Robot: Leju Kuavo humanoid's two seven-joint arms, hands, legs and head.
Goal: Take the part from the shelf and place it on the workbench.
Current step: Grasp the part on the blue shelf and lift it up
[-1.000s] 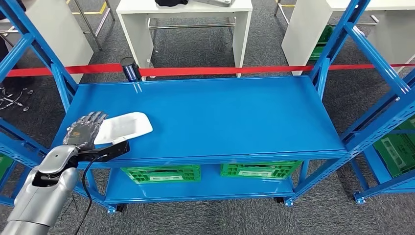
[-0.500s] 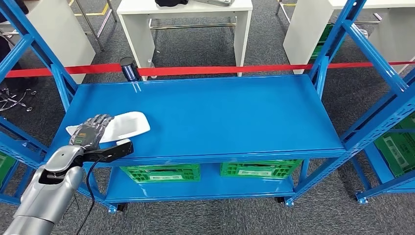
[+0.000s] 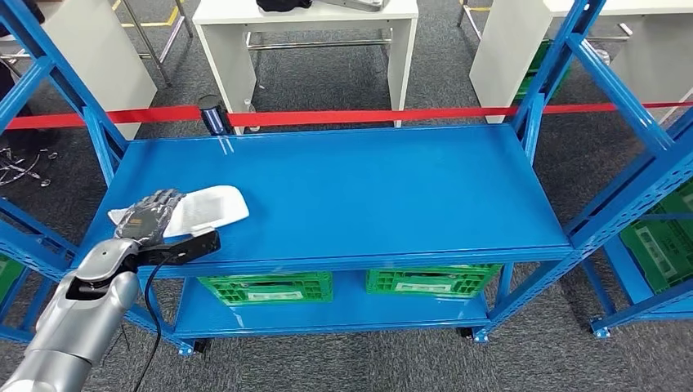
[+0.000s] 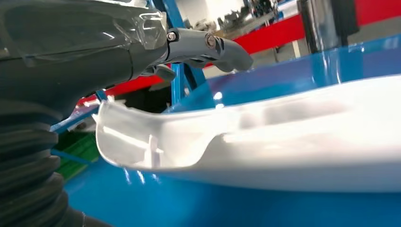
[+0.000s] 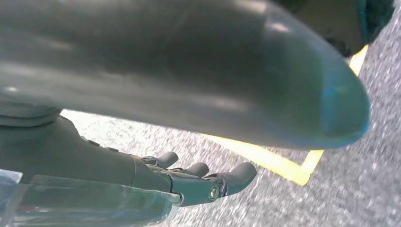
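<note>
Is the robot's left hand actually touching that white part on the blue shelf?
Not touching. The head view shows the left hand hovering over the white part's left end.

white part [image 3: 204, 210] partly hidden under left hand [image 3: 149, 219], not gripped

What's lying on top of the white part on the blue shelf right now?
Nothing; the left robot hand hovers over the left end of the white part, on the blue shelf. Its top is bare. The hand covers that end, but the fingers do not grip it.
</note>
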